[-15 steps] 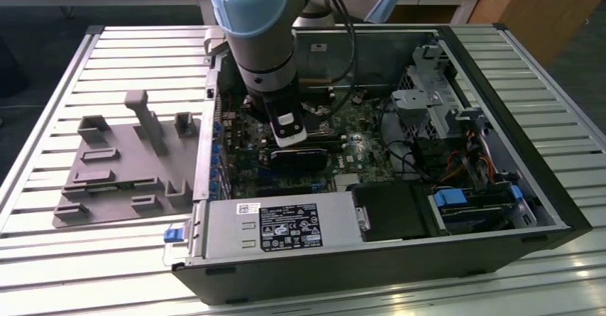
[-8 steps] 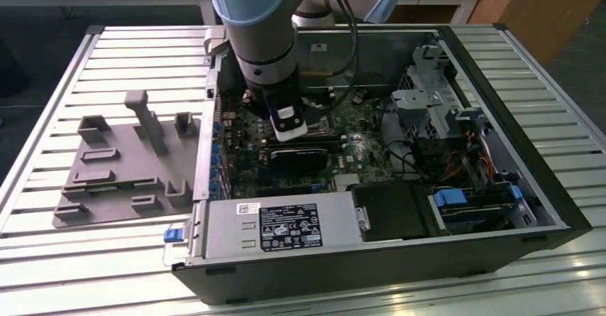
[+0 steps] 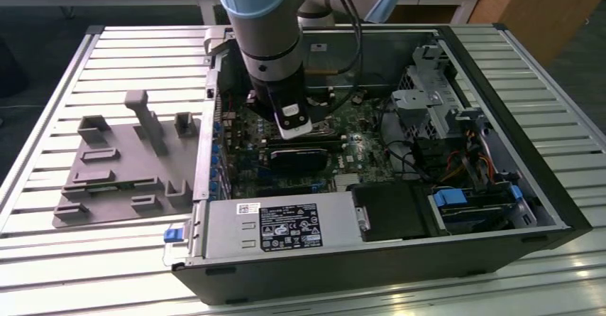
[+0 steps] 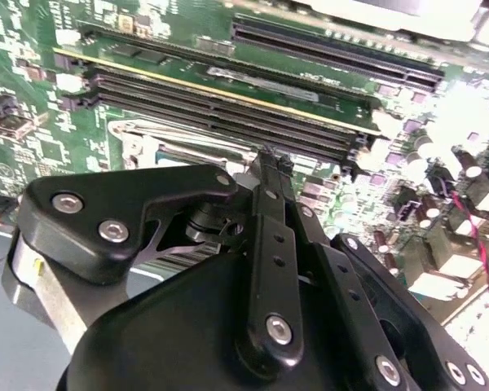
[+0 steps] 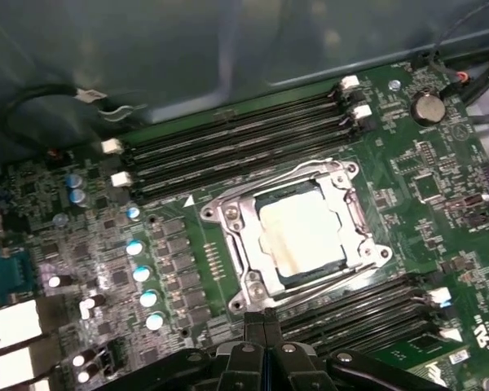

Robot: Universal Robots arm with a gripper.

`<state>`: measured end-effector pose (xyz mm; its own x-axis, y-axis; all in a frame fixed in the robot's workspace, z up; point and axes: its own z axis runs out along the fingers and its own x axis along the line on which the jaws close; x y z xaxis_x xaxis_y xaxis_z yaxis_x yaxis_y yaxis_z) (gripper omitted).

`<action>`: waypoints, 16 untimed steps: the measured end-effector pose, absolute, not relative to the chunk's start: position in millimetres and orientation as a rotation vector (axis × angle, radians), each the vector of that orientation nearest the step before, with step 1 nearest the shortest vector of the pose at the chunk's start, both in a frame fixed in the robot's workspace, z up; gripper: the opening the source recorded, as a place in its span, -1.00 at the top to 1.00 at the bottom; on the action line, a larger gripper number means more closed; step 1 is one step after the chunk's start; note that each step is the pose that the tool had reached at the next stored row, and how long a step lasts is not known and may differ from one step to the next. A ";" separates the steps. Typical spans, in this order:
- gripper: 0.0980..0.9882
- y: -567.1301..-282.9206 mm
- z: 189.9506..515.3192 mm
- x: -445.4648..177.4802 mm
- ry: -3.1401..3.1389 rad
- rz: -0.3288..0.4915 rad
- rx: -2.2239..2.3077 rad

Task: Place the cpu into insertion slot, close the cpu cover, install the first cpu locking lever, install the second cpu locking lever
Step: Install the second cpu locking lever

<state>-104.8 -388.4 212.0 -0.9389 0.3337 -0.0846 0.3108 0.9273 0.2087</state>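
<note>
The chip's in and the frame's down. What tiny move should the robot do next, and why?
Probably ease the gripper down onto the wire lever along the socket's nearest edge: the cpu sits in its slot, the cpu cover lies flat over it, and the shut gripper hovers right beside that lever. I cannot tell whether it is latched.

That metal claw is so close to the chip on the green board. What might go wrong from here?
The gripper hangs just beside the cpu cover, which lies down around the cpu. A slip might scrape the cpu's bare top or bend the thin frame. Memory slots and small capacitors crowd the socket, so a sideways drift could knock them.
</note>
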 end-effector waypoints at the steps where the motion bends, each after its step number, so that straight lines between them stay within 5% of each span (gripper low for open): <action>1: 0.99 -388.4 212.0 -103.0 2.967 0.292 0.500; 16: 0.99 -387.4 211.9 -72.9 2.964 0.272 0.521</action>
<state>-72.9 -387.4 211.9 -0.9336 0.3476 -0.0865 0.3261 0.9247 0.1964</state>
